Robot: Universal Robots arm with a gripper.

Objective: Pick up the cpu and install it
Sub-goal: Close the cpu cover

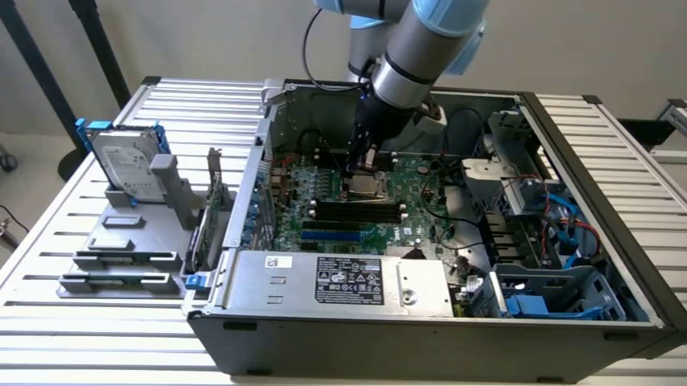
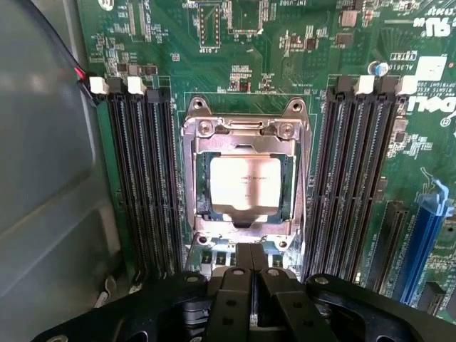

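— Slatted metal table (image 1: 183, 96), one open computer case (image 1: 429, 338). Chips counted?
— One cpu (image 2: 246, 183), lying flat inside one socket frame (image 2: 246, 128), with two banks of memory slots (image 2: 142, 185) flanking it.
— Claw?
— One gripper (image 2: 253, 249), fingers pressed together, empty, close by the cpu, not touching. One hard drive (image 1: 127, 165) stands at the exterior view's left.

This looks like a robotics lab or test workshop. A slatted metal surface (image 1: 76, 322) carries an open computer case (image 1: 322, 318), its green circuit board (image 2: 299, 50) bared just below the fingers (image 1: 363, 157) of a robot arm (image 1: 419, 48). Well apart from the fingers, a grey holder (image 1: 118, 249) props up a hard drive (image 1: 127, 165) and spare parts. Beyond the fingers stands a plain wall (image 1: 215, 40).
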